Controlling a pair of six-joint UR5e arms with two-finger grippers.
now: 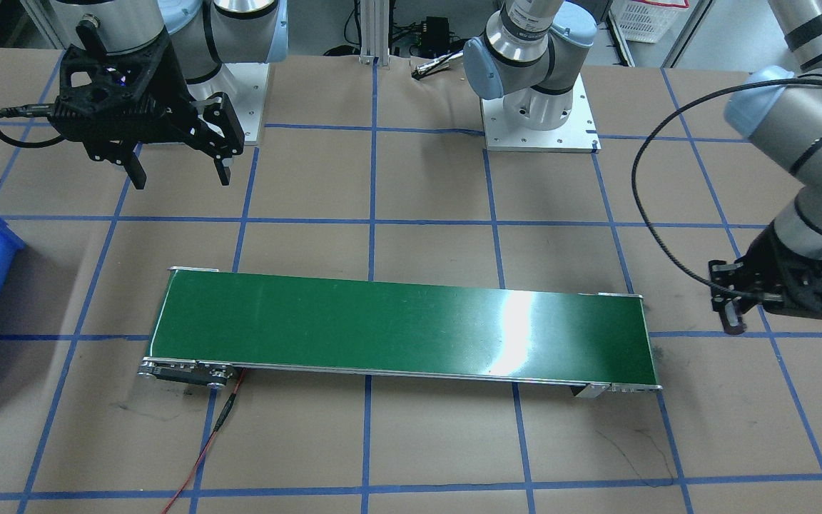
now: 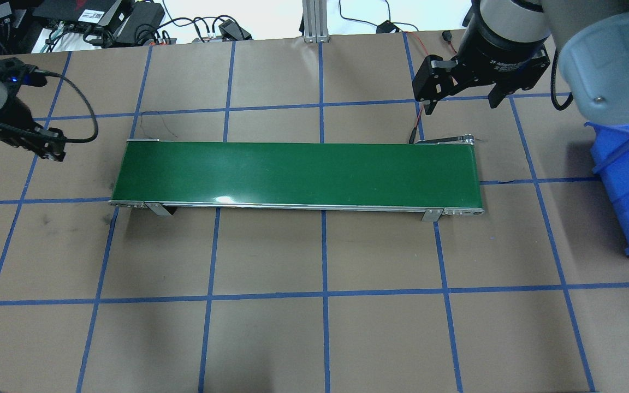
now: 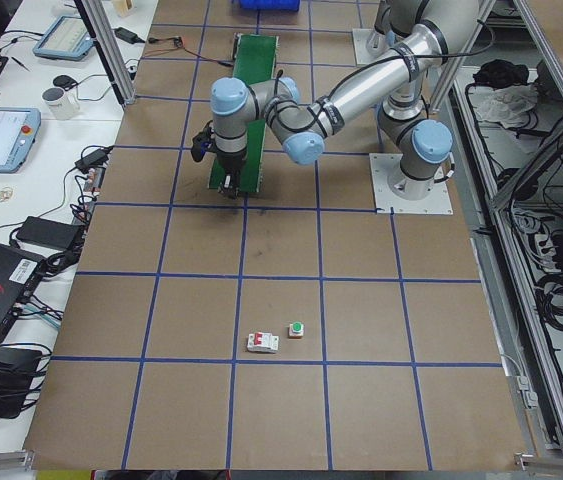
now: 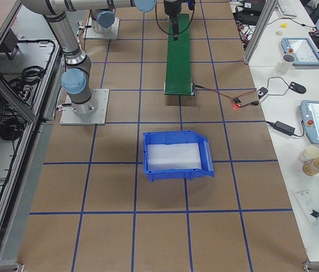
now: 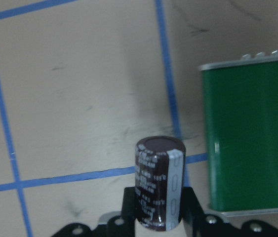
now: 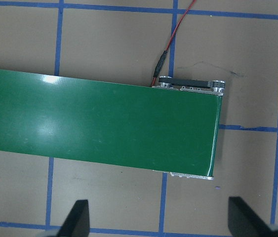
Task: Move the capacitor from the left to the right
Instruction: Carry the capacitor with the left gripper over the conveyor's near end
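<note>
Here, my left pincer (image 5: 159, 205) is clamped on the capacitor (image 5: 158, 173), above the tabletop (image 5: 79, 98) just off the end of the green belt (image 5: 250, 138). My right pincer (image 6: 161, 219) hangs apart. Light, rigid, slick-sleeved cylinder: I judge a mid-body grip soundest.

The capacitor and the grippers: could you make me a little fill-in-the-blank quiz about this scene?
1. The capacitor is clamped in the left gripper, just off the end of the ____ belt.
2. The right gripper is ____ and holds nothing.
3. The bin is coloured ____.
Missing words: green; open; blue.
</note>
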